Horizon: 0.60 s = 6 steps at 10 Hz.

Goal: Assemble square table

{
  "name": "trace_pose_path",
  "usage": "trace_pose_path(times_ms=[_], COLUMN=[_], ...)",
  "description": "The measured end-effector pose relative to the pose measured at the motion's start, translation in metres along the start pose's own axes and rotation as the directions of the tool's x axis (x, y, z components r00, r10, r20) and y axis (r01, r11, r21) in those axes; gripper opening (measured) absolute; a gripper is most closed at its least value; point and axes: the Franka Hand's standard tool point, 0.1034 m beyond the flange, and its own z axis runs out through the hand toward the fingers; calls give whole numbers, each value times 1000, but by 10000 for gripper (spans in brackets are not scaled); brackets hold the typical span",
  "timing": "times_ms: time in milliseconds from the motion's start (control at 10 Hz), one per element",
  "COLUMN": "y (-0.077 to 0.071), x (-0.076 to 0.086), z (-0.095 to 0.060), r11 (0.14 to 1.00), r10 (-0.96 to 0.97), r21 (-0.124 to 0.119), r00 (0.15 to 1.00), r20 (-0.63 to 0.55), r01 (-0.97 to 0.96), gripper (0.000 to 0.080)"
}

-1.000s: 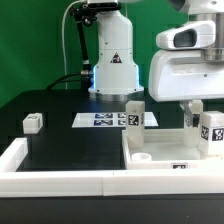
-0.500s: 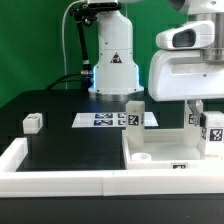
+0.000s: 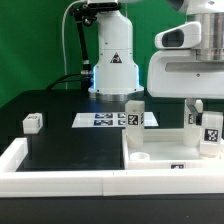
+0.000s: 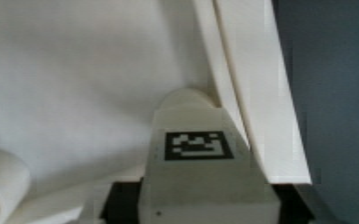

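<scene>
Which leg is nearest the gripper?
The right-edge leg in the exterior view, held in the gripper; the corner leg and far-left leg stand apart from it.

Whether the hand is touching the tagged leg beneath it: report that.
Touching. The wrist view shows the leg wedged between the hand's dark fingers, no gap visible.

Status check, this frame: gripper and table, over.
Gripper shut on leg, upright above tabletop. Second leg stands at tabletop's far corner. Nothing blocking visible.
</scene>
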Motion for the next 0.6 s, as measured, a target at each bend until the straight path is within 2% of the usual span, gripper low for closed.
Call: trace_pose_path(times_ms=[200,300,400,600], y=[-1,0,-1,-5], x=[0,1,0,-4], z=[0,0,1,1], r11=[978,943,909,793], r10=[207,332,417,609], r21=[3,16,17,9], r00=[978,943,909,793], r20=[-3,0,-1,4], r01=[-207,-332,-417,-609], gripper=[290,290,290,290])
